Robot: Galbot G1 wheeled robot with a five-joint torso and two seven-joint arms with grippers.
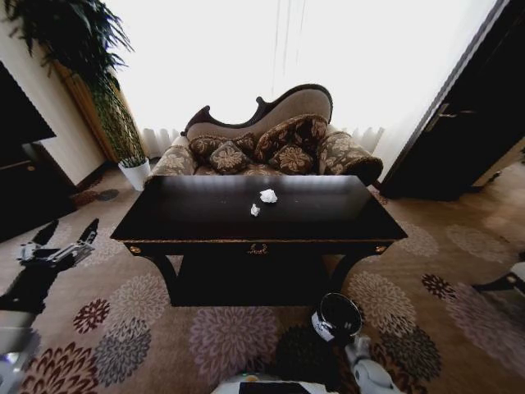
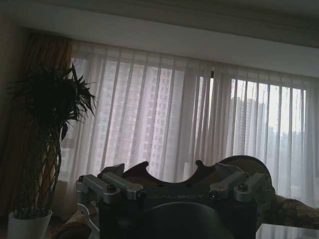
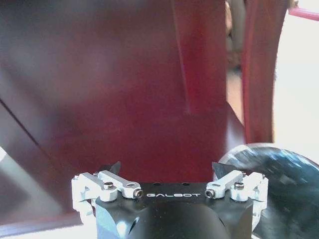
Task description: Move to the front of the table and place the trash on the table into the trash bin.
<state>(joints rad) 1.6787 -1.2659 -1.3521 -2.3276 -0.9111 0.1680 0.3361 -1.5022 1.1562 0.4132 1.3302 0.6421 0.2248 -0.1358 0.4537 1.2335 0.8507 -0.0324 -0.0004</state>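
The dark glossy table (image 1: 197,215) stands straight ahead. Two white paper balls of trash lie near its middle, one larger (image 1: 268,195) and one smaller (image 1: 255,210). On the carpet by the table's front right leg sits the trash bin (image 1: 337,317), black with a white label; its rim (image 3: 279,184) also shows in the right wrist view. My left gripper (image 1: 67,235) is open and empty, raised above table height to the left of the table, and faces the curtains (image 2: 169,169). My right gripper (image 3: 167,167) is open and empty, close to dark red wood and beside the bin.
A patterned sofa (image 1: 271,139) stands behind the table. A white plant pot (image 1: 135,172) with a tall plant is at the back left, beside a black cabinet (image 1: 20,164). A dark door (image 1: 467,123) stands at the right. Flowered carpet surrounds the table.
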